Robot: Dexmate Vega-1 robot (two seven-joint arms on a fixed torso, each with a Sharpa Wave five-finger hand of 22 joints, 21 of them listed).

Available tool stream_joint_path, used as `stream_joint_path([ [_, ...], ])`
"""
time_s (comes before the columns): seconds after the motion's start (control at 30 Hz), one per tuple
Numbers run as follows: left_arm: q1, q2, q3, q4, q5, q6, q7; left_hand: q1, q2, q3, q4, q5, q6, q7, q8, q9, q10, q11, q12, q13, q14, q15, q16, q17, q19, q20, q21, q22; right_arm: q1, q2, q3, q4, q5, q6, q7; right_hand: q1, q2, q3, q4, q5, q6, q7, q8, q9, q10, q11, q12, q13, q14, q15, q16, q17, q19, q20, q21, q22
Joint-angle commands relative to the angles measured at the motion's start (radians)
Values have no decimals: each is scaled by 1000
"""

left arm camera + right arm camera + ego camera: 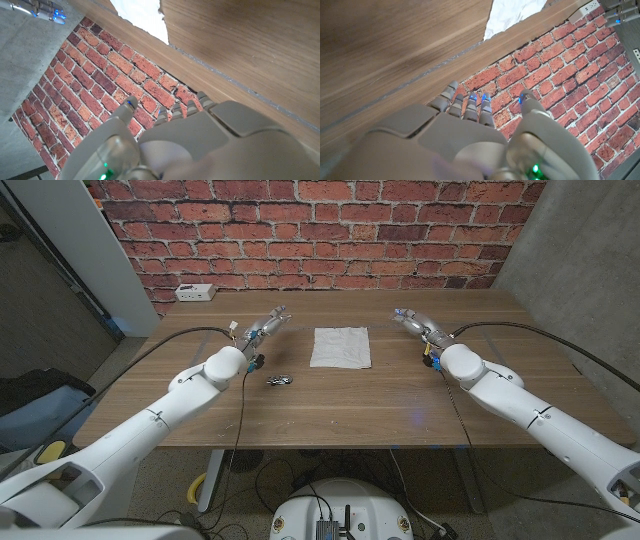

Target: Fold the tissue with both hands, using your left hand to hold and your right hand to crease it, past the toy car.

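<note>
Nearest the head camera, the left hand (pixel 266 324) and right hand (pixel 414 322) hover over the brown wooden tabletop (pixel 330 405), fingers extended and slightly apart, holding nothing. Between them, well apart from both, one white square tissue (pixel 341 346) lies flat and unfolded. One small silver toy car (pixel 279 380) sits near the left forearm. Risk: that forearm could knock the car; a one-sided press could drag the tissue. One white socket box (pixel 195 292) sits at the far edge.

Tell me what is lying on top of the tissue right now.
Nothing lies on the tissue; it sits flat and unfolded on the table. Both robot hands are beside it, apart. Whatever is under it is covered.
</note>
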Motion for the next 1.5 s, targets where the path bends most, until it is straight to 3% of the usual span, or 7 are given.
stream_joint_path([
  [0.03, 23, 88, 45, -192, 172, 158, 45, 12, 14, 4, -7, -7, -1, 10, 0, 3, -9, -6, -1, 3, -74, -10, 1, 2, -16, -4, -4, 2, -1, -45, -48, -125, -223, -218, -29, 17, 4, 10, -5, 6, 13, 2, 5, 3, 10, 0, 9, 1, 6, -6, 6, 3, 6, -3, 7, 3],
  [0.5, 47, 132, 81, -333, 352, 346, 48, 33, 20, 12, -23, -9, 14, -8, 3, 2, 8, -21, 5, 3, -61, -22, 8, 2, -3, 4, -6, 1, 12, -63, -111, -242, -385, -385, 7, 51, 14, 30, -10, 10, 38, -14, 2, 4, 43, -35, 10, 1, 42, -39, 13, 3, 35, -7, 12, 3],
  [0.87, 68, 149, 87, -371, 386, 370, 14, 55, 22, 20, -40, -8, 13, -13, 1, 2, 11, -38, 5, 3, -63, -43, 7, 1, 1, 9, -11, 0, 16, -76, -159, -305, -480, -465, 67, 75, 18, 43, -9, 11, 76, -31, 8, 4, 82, -63, 15, 1, 69, -61, 18, 5, 52, -3, 13, 4],
  [1.23, 77, 157, 97, -385, 428, 381, -4, 75, 19, 25, -58, -8, 22, -18, 3, 2, 23, -44, 8, 3, -47, -44, 11, 0, 17, 10, -11, -1, 1, -76, -180, -357, -543, -526, 96, 95, 21, 54, -12, 13, 83, -42, 4, 4, 89, -69, 11, 1, 84, -69, 19, 4, 65, 12, 15, 4],
  [1.3, 73, 160, 103, -388, 442, 389, -13, 86, 17, 28, -69, -8, 31, -18, 6, 2, 31, -46, 10, 3, -42, -47, 12, 0, 26, 6, -11, -1, -1, -74, -184, -361, -549, -531, 101, 99, 20, 56, -13, 13, 86, -43, 4, 4, 92, -71, 11, 1, 87, -69, 20, 4, 66, 13, 15, 4],
  [1.43, 54, 166, 127, -398, 487, 421, -49, 147, 14, 37, -122, -8, 133, -17, 28, 3, 93, -58, 25, 2, 1, -67, 17, -1, 81, 13, -9, -2, -7, -70, -189, -367, -556, -540, 112, 105, 20, 58, -14, 13, 91, -45, 5, 4, 98, -70, 12, 1, 91, -69, 20, 4, 69, 12, 15, 4],
  [1.5, 47, 167, 137, -400, 506, 431, -59, 156, 13, 37, -129, -8, 145, -17, 29, 3, 107, -62, 28, 2, 13, -71, 18, -1, 96, 19, -6, -2, -8, -67, -194, -369, -564, -550, 116, 108, 20, 60, -15, 13, 96, -45, 5, 5, 106, -72, 13, 1, 93, -69, 20, 4, 71, 12, 15, 4],
])
